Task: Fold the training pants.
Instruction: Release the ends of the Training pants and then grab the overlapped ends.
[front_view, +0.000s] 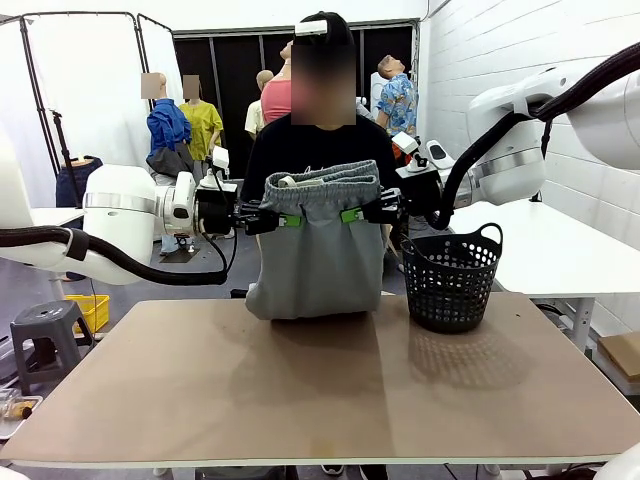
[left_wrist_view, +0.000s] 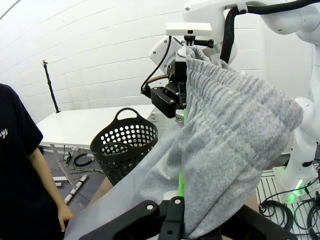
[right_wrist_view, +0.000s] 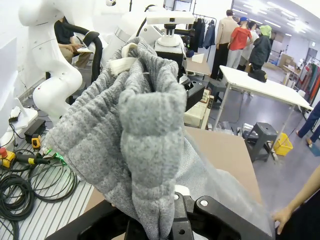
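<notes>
The light grey training pants (front_view: 318, 250) hang above the far edge of the table, stretched by the waistband between both grippers. My left gripper (front_view: 288, 219) is shut on the waistband's left side, my right gripper (front_view: 352, 214) shut on its right side. The lower part of the pants rests on the tabletop (front_view: 320, 380). In the left wrist view the grey fabric (left_wrist_view: 225, 145) runs from my own fingers up to the right gripper (left_wrist_view: 182, 102). In the right wrist view the bunched waistband (right_wrist_view: 135, 130) rises from my fingers toward the left arm. A person stands behind the pants.
A black mesh basket (front_view: 451, 276) stands on the table right of the pants, close to my right arm. The person's hand (left_wrist_view: 64, 219) hangs near the table's far edge. A grey stool (front_view: 45, 335) stands off the table's left side.
</notes>
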